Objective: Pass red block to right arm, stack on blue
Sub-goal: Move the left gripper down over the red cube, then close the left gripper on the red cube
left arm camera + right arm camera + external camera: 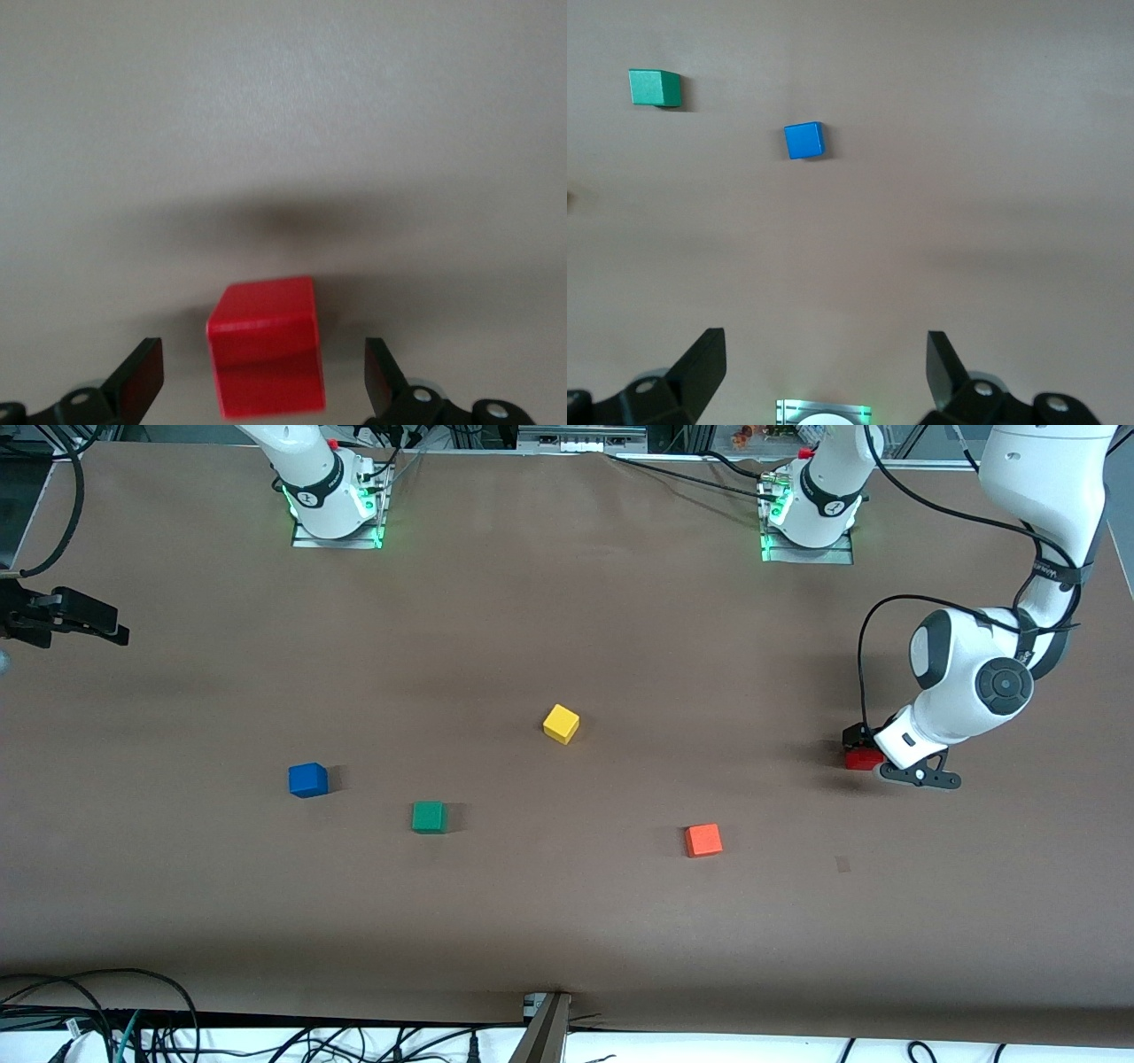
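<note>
The red block [861,759] lies on the table at the left arm's end. My left gripper [858,746] is low over it. In the left wrist view the red block [266,354] sits between the two open fingers, with a gap on each side; the gripper [263,376] holds nothing. The blue block [307,779] lies toward the right arm's end and shows in the right wrist view [804,140]. My right gripper [106,627] waits high at the right arm's end of the table, open and empty [824,363].
A green block [429,816] lies beside the blue one, slightly nearer the camera, and also shows in the right wrist view [655,88]. A yellow block [561,724] sits mid-table. An orange block [703,840] lies nearer the camera, between the green and red blocks.
</note>
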### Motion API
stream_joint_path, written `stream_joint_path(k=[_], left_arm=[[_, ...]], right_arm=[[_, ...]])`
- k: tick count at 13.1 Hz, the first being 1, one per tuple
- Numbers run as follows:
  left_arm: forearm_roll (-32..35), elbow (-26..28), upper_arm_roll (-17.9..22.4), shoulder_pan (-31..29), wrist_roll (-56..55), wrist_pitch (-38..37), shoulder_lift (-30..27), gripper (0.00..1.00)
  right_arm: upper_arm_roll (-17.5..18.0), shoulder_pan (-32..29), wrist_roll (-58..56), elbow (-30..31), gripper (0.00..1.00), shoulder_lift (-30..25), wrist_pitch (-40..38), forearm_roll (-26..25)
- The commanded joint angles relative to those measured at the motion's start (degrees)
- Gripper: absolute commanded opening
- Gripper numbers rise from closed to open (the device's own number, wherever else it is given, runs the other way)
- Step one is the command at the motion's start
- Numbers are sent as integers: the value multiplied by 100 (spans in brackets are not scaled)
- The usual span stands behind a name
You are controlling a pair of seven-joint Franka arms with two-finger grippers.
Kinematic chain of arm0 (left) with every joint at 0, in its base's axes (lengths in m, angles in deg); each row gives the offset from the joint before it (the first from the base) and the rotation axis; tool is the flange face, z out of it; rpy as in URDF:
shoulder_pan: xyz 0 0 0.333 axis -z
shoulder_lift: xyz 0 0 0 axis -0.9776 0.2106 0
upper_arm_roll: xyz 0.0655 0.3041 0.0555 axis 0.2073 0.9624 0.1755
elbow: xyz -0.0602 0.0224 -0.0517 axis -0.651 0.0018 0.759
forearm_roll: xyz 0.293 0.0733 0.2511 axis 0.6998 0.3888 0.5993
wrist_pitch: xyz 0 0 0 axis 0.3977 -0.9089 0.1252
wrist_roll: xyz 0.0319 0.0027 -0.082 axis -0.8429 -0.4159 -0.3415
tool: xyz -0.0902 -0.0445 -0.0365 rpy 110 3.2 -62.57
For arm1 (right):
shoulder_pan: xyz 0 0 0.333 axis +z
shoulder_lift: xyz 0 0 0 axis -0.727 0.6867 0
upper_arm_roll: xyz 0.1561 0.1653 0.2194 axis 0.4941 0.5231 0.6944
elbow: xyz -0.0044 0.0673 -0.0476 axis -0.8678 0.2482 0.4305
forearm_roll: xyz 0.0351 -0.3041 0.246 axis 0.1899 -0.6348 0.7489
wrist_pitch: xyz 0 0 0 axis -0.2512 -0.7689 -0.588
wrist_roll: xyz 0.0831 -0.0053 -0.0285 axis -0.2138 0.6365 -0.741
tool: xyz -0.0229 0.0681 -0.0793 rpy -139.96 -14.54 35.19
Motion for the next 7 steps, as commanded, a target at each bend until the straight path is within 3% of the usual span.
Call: stream_joint_path(k=[1,7], left_arm=[[136,55,-3,-45,45,443,278,100],[136,187,-12,-230,-60,426,243,100]], right_arm=[[3,21,-51,-148,100,58,-45,27],[3,38,-42,-148,100,58,-45,19]])
